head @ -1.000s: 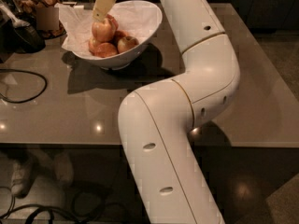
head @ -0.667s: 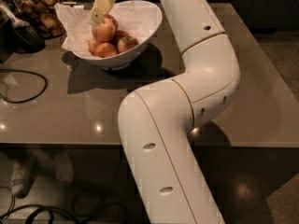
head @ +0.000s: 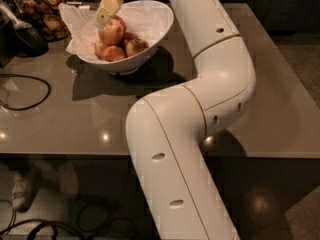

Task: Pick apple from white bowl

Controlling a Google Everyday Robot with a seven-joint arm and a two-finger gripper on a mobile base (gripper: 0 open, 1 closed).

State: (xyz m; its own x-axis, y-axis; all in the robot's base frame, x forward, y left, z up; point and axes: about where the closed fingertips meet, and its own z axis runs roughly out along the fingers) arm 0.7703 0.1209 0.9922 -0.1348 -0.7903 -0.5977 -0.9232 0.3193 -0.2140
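Note:
The white bowl [head: 150,31], lined with crumpled white paper, stands at the back left of the grey table. It holds a pile of apples. The largest apple [head: 112,33], red with yellow patches, lies on top of the pile towards the left. My gripper [head: 106,15] hangs from the top edge of the view, its pale tip at the apple's upper left side and touching or nearly touching it. The white arm bends across the middle of the view and hides part of the table.
A dark container of brown snacks [head: 45,16] stands left of the bowl at the back. A black object [head: 20,36] and a black cable loop [head: 30,91] lie on the table's left. The table's front edge [head: 65,154] runs below.
The gripper has hardly moved and is still at the top apple. The bowl and apples have not moved.

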